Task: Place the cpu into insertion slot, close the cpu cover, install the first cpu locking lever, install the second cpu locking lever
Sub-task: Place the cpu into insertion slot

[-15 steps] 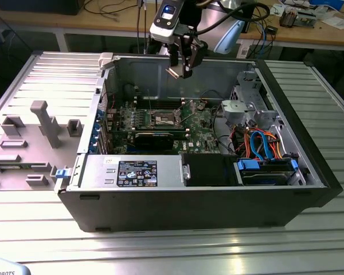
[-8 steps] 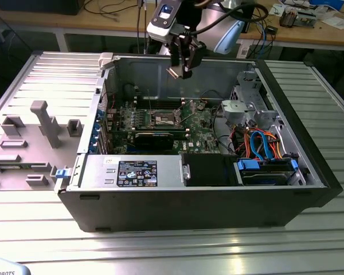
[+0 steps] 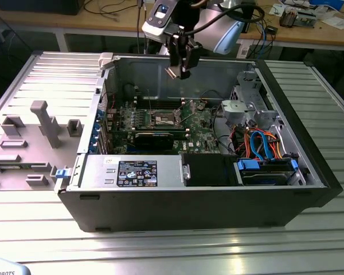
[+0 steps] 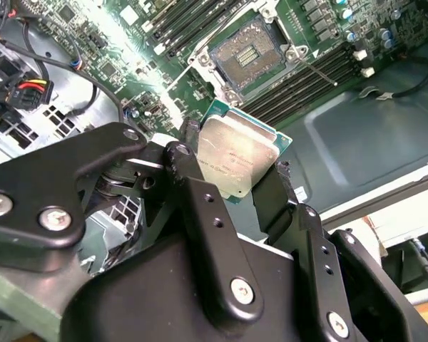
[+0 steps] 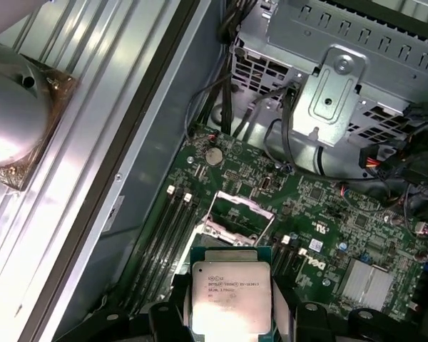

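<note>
End effector hangs over the open case, its fingers closed on two opposite edges of the cpu, whose silvery lid faces the wrist cameras. I see the slot on the green board at about 6 o'clock from the end effector in the exterior view. It is apart from the cpu and bare in the second wrist view.

What worries me is the grip. It is only on the thin edges, so a slip would drop the cpu onto the board. If I bring it down tilted or turned the wrong way, I judge it could seat crooked and bend the slot's contacts. A thin lever stands just beside the slot, and the fingers could snag it or the memory slots alongside.

The case rests on a ribbed metal tabletop that throws some glare. Grey fixture blocks stand at 9 o'clock from the case. Orange and blue cables crowd its 3 o'clock side. A wooden tabletop with clutter runs along 12 o'clock.
</note>
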Robot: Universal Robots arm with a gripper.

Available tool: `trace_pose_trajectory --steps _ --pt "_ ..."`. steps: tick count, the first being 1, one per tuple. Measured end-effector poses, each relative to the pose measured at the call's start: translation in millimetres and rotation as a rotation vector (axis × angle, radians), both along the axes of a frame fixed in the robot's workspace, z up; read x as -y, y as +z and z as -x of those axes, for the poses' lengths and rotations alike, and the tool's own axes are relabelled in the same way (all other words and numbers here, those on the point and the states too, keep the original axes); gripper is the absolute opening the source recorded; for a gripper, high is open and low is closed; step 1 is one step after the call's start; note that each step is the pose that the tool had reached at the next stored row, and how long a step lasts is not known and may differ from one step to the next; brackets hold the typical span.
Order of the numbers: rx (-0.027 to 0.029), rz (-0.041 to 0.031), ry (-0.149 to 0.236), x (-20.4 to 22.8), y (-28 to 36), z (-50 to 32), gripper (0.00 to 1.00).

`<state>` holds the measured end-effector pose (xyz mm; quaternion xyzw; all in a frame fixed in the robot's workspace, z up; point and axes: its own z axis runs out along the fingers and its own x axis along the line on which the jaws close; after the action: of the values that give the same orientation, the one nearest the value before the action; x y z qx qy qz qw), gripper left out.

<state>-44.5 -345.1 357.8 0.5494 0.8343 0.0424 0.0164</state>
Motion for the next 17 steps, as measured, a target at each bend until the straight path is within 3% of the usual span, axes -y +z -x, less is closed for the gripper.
trace_pose_trajectory --steps 3,6,9,14,17 --pt "0.0001 -0.0001 -0.040 0.0 -0.7 0.1 0.54" --pt "0.0000 -0.0001 -0.104 0.0 -2.4 0.1 0.54" --pt "0.0000 -0.0001 -0.202 0.0 -8.0 0.0 0.54" --pt "-0.0015 0.0002 -0.229 0.0 -12.0 3.0 0.54" --pt "-0.0017 0.0002 -0.286 0.0 -14.8 3.1 0.54"
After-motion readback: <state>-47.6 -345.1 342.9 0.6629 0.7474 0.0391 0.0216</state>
